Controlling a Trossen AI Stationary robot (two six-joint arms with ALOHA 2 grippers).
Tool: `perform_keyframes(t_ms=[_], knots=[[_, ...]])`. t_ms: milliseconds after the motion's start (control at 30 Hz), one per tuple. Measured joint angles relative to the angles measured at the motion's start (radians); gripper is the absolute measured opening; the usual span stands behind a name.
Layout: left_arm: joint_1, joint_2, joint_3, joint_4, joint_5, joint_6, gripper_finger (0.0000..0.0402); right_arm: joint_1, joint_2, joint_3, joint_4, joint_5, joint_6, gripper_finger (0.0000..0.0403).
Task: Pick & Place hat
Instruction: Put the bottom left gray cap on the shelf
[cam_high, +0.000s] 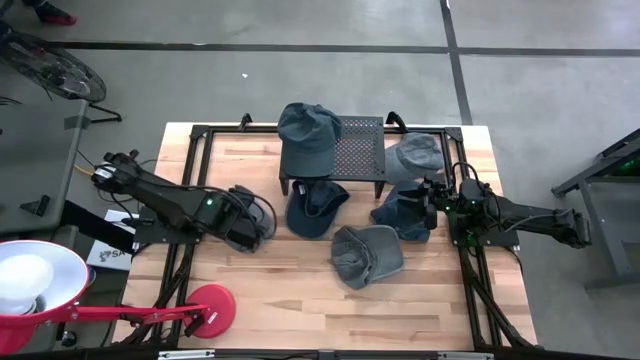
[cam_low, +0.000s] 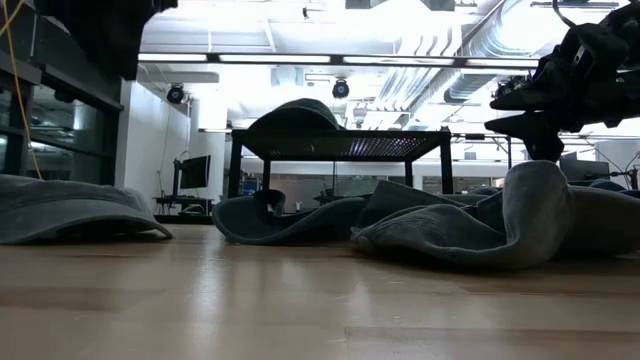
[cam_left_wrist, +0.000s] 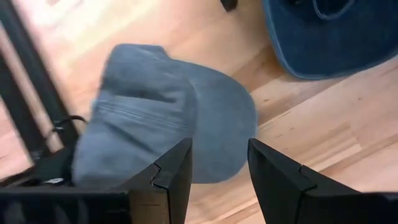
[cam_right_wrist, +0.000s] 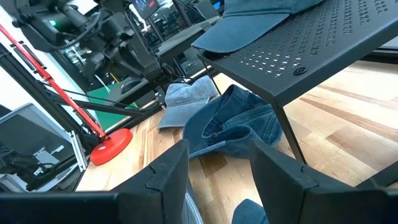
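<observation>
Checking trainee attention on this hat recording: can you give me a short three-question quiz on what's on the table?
1. True or false: a hat lies on top of the black rack.
2. Which end effector hovers over the light grey hat? A: left end effector. B: right end effector.
3. Is either end effector gripping a hat?

Key: 1 true; 2 A; 3 no, both are open with nothing between the fingers.

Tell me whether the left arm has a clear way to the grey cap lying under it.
Probably yes: the left hand hovers open right above the grey cap, with nothing between them.
</observation>
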Motion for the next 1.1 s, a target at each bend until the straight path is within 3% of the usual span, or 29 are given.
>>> perform_keyframes(t_ms=[167, 533, 800, 967, 1100], knots=[[0.0, -0.002, -0.099, 0.154, 0.041, -0.007, 0.015, 0.0, 0.0, 0.0, 0.0, 0.0, 0.0, 0.0162], [0.0, -0.003, -0.374, 0.675, 0.082, -0.034, 0.015, 0.0, 0.0, 0.0, 0.0, 0.0, 0.0, 0.0161], [0.01, -0.003, -0.394, 0.727, -0.031, -0.025, 0.0171, 0.0, 0.0, 0.0, 0.0, 0.0, 0.0, 0.0162], [0.059, -0.003, -0.394, 0.723, 0.005, -0.042, 0.021, 0.0, 0.0, 0.0, 0.0, 0.0, 0.0, 0.0162], [0.076, -0.003, -0.394, 0.693, 0.022, -0.036, 0.022, 0.0, 0.0, 0.0, 0.0, 0.0, 0.0, 0.0162]])
